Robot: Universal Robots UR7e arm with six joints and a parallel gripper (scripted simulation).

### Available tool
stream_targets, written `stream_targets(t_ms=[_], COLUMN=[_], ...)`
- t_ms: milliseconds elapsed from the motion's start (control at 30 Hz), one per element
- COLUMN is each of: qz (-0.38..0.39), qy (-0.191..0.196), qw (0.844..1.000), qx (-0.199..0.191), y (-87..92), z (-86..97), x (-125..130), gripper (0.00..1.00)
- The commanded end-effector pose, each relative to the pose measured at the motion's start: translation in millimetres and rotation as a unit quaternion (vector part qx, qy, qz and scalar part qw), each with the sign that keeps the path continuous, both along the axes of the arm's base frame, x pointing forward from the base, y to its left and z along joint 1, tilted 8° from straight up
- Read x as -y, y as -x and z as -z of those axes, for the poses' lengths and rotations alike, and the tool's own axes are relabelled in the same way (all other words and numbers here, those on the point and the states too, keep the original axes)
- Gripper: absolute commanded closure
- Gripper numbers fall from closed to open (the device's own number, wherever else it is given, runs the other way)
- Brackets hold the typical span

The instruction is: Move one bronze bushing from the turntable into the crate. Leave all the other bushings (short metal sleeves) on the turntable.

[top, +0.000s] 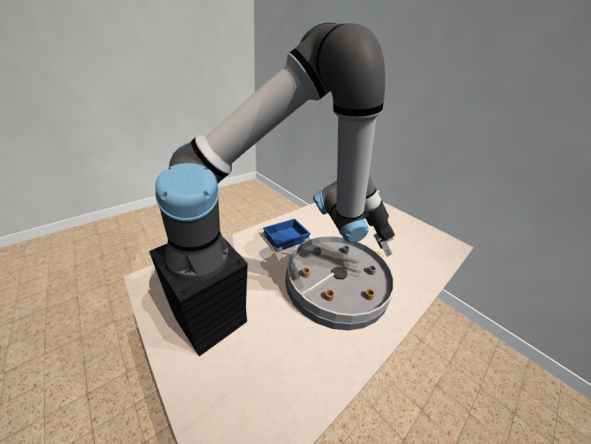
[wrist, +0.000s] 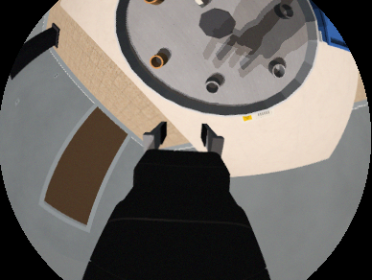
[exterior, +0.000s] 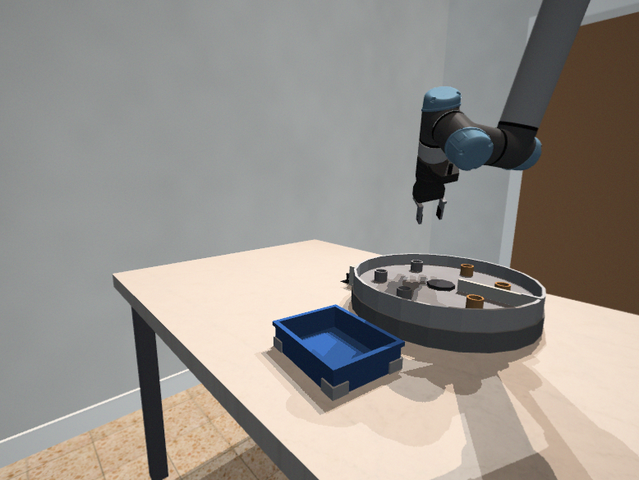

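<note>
Nothing moved yet. My gripper (exterior: pixel 429 212) hangs high above the turntable (exterior: pixel 521 314), jaws apart, empty. Three bronze bushings (exterior: pixel 475 301) sit on it; crate (exterior: pixel 310 356) near bench's front edge, empty.

Beige table (exterior: pixel 216 289) on dark legs (exterior: pixel 149 392) — tan tiled floor (top: pixel 57 296) beneath. Grey walls (top: pixel 119 95) with white skirting (top: pixel 71 220). Brown panel (exterior: pixel 583 165) on wall behind table. Small yellow marker (wrist: pixel 247 119) on tabletop.
</note>
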State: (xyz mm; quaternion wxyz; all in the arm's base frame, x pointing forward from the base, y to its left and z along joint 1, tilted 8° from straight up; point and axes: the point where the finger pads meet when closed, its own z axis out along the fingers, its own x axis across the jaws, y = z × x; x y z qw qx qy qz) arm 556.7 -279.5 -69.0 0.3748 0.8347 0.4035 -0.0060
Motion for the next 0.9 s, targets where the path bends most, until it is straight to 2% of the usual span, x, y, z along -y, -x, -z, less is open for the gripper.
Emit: stream_targets(t_ms=[0, 533, 700, 867], qz=[0.000, 0.000, 0.000, 0.000], qy=[0.000, 0.000, 0.000, 0.000], qw=[1.000, 1.000, 1.000, 1.000], qx=[0.001, 0.001, 0.001, 0.001], y=[-0.4, -0.4, 11.1, 11.1], z=[-0.8, -0.8, -25.8, -25.8], x=[0, 0, -51, -51], gripper=[0.00, 0.00, 0.00, 0.00])
